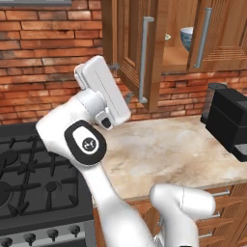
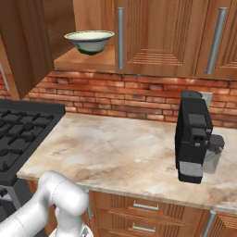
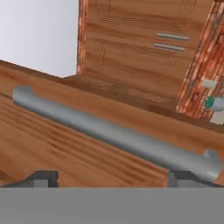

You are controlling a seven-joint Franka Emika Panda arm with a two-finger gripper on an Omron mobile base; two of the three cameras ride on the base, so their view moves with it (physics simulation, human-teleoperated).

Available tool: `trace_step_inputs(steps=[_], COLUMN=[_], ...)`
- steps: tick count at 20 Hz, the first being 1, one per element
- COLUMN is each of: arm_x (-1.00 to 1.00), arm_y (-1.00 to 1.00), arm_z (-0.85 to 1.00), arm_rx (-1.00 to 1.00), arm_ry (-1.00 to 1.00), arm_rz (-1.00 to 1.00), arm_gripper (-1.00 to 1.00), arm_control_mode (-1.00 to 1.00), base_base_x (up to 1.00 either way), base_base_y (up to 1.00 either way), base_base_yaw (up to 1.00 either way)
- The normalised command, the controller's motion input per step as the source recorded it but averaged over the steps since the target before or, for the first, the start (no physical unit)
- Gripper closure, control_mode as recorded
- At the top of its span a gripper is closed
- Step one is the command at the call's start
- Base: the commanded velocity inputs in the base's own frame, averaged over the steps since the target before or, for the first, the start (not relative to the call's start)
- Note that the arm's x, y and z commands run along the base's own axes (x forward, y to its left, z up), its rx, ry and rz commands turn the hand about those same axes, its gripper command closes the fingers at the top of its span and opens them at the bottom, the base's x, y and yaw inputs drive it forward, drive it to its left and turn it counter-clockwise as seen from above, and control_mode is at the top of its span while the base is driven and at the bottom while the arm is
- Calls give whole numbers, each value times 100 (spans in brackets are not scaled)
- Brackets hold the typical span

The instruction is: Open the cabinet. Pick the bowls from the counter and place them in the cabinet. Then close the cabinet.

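The cabinet's left door (image 1: 157, 53) stands swung out, its grey bar handle (image 1: 144, 58) facing the arm. My gripper (image 1: 121, 81) is open, close to this door's outer face. In the hand view the handle (image 3: 113, 133) runs slantwise just beyond my gripper (image 3: 113, 178), whose fingertips (image 3: 43, 177) stand wide apart with nothing between them. On the cabinet shelf (image 2: 78, 59) sits the pale green-cream bowl (image 2: 90, 40). The light blue bowl (image 1: 187, 37) shows between the doors, further right on the same shelf. The right door (image 2: 157, 32) looks shut.
A black coffee machine (image 2: 194, 136) stands on the beige counter (image 2: 111, 148) at the right. The black gas stove (image 1: 34, 178) lies to the left. Brick wall (image 2: 115, 97) runs behind the counter, and drawers (image 2: 143, 206) sit below it.
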Motion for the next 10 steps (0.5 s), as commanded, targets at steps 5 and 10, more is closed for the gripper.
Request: trace_step_inputs(steps=[5, 10], arm_x=[95, 46], arm_y=[0, -17], arm_z=[-18, 1], arm_rx=[2, 4], arm_ry=[-5, -6], arm_rz=[0, -3], arm_gripper=[-100, -100], arm_control_mode=[-100, -100], base_base_x=[0, 0], base_base_y=[0, 0], base_base_yaw=[0, 0])
